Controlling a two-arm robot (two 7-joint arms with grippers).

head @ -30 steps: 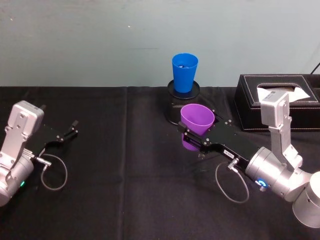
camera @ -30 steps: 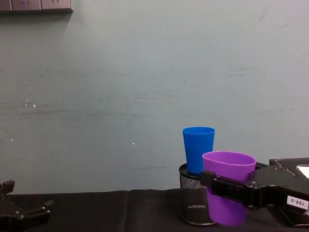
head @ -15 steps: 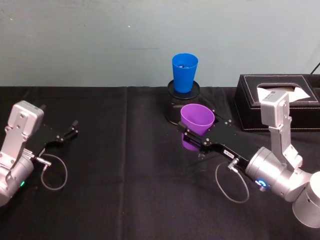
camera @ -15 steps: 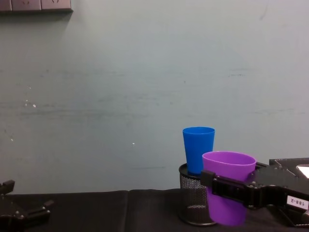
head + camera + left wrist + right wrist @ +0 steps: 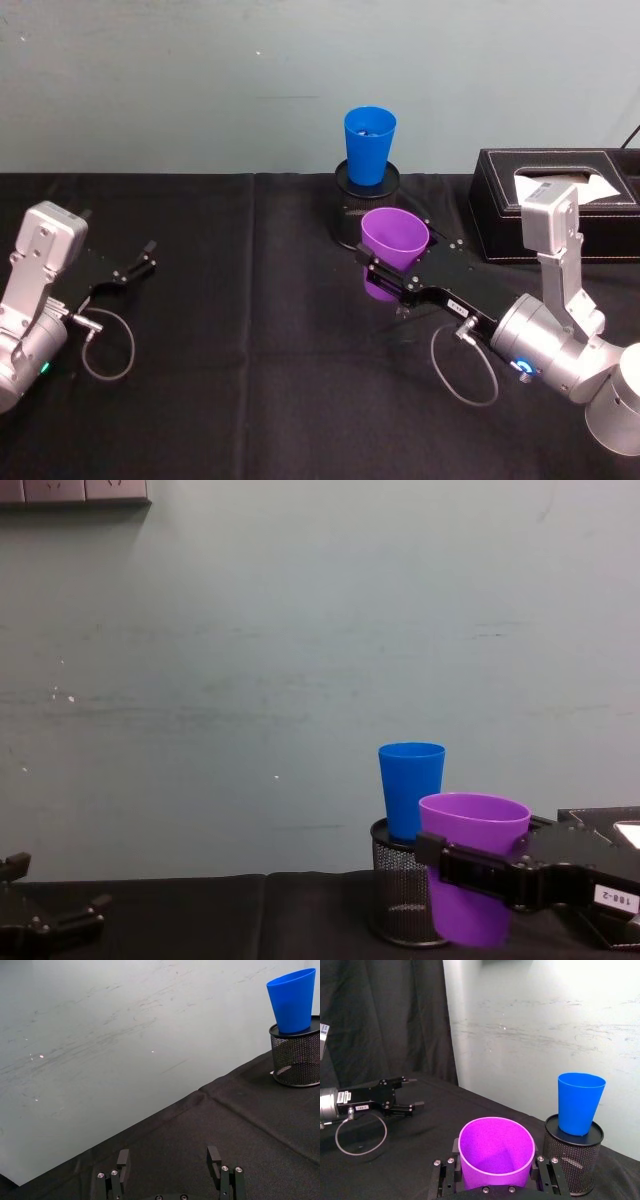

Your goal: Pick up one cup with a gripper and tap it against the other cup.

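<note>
My right gripper [image 5: 392,262] is shut on the purple cup [image 5: 394,235], holding it upright well above the black cloth, in front of and slightly right of the blue cup [image 5: 369,144]. In the chest view the purple cup [image 5: 473,850] hangs clamped by the right gripper [image 5: 470,868], a little below the blue cup [image 5: 411,788] and overlapping it. The blue cup [image 5: 579,1102] stands on top of the black mesh pen holder [image 5: 572,1159], a short gap beyond the purple cup [image 5: 496,1157]. My left gripper [image 5: 137,263] rests open at the table's left, with the left gripper [image 5: 170,1166] holding nothing.
A black tissue box [image 5: 555,203] stands at the back right, close behind my right arm. The mesh pen holder [image 5: 366,205] sits at the back centre near the green wall. Black cloth [image 5: 250,340] covers the table between the arms.
</note>
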